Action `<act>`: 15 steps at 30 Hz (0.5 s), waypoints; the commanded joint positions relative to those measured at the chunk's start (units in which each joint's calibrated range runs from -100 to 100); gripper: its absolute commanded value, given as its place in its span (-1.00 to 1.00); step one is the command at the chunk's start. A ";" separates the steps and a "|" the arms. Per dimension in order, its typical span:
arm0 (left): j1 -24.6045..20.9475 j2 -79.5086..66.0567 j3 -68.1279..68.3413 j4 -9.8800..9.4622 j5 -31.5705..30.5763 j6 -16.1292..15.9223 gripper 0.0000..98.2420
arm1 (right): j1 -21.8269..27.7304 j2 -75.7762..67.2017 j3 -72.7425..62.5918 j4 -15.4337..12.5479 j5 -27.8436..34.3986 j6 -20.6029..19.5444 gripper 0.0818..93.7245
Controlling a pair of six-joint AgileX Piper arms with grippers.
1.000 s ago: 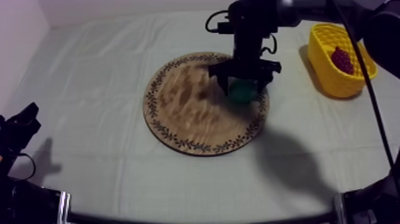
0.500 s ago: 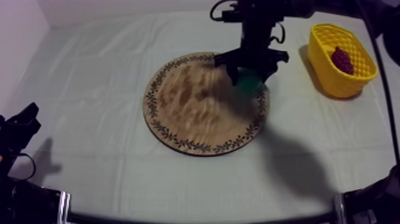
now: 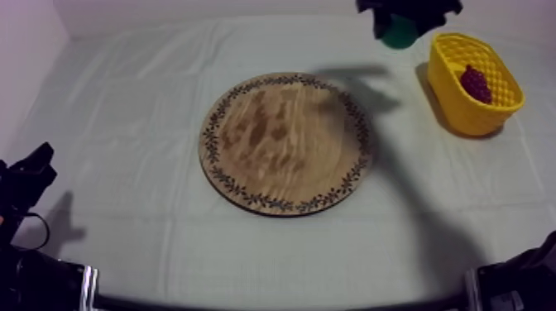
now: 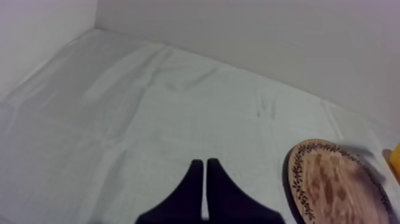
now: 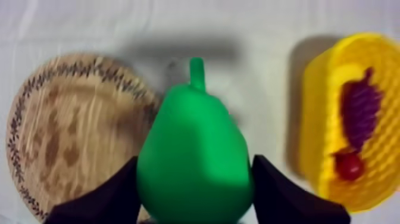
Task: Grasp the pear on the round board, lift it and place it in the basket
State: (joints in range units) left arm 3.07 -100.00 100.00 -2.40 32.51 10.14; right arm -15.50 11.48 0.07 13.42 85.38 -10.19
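Observation:
My right gripper (image 3: 400, 23) hangs high over the far side of the table, left of the yellow basket (image 3: 451, 83), shut on the green pear (image 3: 400, 33). From the right wrist, the pear (image 5: 193, 158) is clamped between the two black fingers (image 5: 104, 199), stem pointing away, above the cloth between the round wooden board (image 5: 71, 137) and the basket (image 5: 315, 119). The board (image 3: 285, 142) lies bare at the table's middle. My left gripper (image 4: 205, 182) rests low at the left, its fingers together as a narrow wedge over the cloth.
Inside the basket lie a bunch of purple grapes (image 3: 476, 83) and a small red fruit (image 5: 348, 167). A white wall rises behind the table's far edge. The left arm's black parts (image 3: 25, 186) sit at the near left corner.
My right gripper has lifted the pear off the board and carried it up and toward the far right, close to the basket. The left arm has stayed still.

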 commanded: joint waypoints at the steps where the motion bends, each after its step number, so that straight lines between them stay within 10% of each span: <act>1: 0.01 0.00 0.00 -0.02 -0.01 -0.01 -1.00 | 2.20 -2.15 -0.60 0.59 -0.96 1.85 -0.25; 15: 0.01 0.00 0.00 -0.02 -0.01 -0.01 -1.00 | 12.96 -7.87 4.73 4.81 -10.91 7.21 -0.21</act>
State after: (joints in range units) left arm 3.07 -100.00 100.00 -2.40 32.51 10.14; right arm -4.03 3.57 4.20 18.10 75.54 -3.30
